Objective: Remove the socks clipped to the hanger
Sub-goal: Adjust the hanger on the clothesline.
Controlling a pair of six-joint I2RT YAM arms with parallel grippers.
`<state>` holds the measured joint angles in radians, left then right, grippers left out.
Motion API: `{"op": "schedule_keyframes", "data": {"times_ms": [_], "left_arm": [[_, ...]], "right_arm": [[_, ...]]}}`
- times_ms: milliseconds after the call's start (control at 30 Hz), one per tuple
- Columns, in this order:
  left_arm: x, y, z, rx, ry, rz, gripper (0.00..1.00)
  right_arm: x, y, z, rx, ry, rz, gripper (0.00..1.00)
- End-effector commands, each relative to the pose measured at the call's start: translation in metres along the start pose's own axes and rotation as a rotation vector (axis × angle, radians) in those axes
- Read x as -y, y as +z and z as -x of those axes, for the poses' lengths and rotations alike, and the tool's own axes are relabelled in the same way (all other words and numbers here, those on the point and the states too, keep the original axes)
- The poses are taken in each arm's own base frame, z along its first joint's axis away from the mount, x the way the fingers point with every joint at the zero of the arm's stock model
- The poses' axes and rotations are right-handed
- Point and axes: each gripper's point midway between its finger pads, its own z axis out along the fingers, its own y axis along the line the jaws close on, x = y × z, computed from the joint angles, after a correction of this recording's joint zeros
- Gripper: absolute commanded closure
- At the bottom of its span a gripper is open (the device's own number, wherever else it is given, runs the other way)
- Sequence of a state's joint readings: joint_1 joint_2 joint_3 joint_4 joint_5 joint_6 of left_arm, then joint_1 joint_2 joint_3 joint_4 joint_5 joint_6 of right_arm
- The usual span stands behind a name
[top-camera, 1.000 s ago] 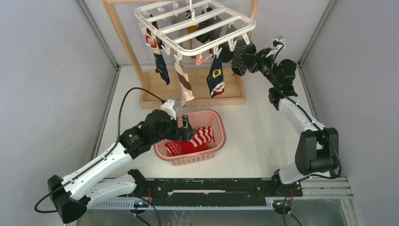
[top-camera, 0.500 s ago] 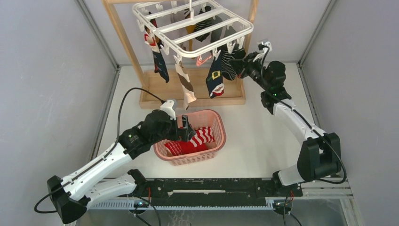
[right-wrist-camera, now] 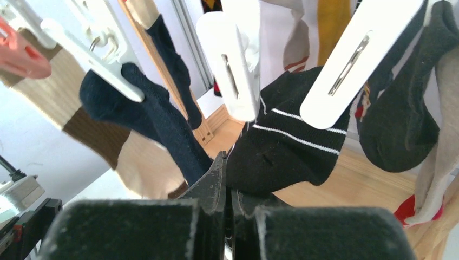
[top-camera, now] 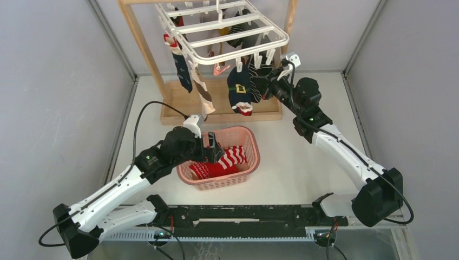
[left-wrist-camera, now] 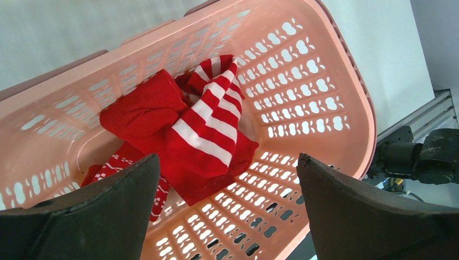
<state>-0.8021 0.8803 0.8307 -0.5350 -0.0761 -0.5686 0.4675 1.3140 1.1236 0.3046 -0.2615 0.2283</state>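
The white hanger (top-camera: 227, 32) hangs tilted from the wooden stand, with several socks clipped under it. They include a navy sock with a yellow buckle (top-camera: 238, 89) and a brown-banded sock (top-camera: 203, 95). My right gripper (top-camera: 265, 86) is shut on the lower edge of a black sock with thin white stripes (right-wrist-camera: 292, 151). That sock still hangs from a white clip (right-wrist-camera: 357, 59). The right gripper (right-wrist-camera: 227, 179) has its fingers pressed together on the fabric. My left gripper (left-wrist-camera: 227, 179) is open over the pink basket (left-wrist-camera: 346, 81), above a red striped sock (left-wrist-camera: 205, 119).
The wooden stand has a flat base (top-camera: 222, 111) and two upright posts (top-camera: 143, 43) at the back. The pink basket (top-camera: 251, 157) sits in front of it, holding red socks (top-camera: 224, 161). Grey walls close in both sides.
My right gripper closed on the black striped sock and moved left and nearer, dragging the hanger and its socks leftward. The left arm stayed still.
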Motion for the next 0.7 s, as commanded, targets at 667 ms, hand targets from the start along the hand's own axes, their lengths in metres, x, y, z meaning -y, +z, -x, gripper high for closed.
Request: {"op": "schedule_keyframes", "data": {"times_ms": [667], "left_arm": [[0.023,-0.021,0.046,0.150,-0.003,-0.071,0.00]], "right_arm": [[-0.104,-0.009,-0.012,-0.022,-0.083,0.127,0.96]]}}
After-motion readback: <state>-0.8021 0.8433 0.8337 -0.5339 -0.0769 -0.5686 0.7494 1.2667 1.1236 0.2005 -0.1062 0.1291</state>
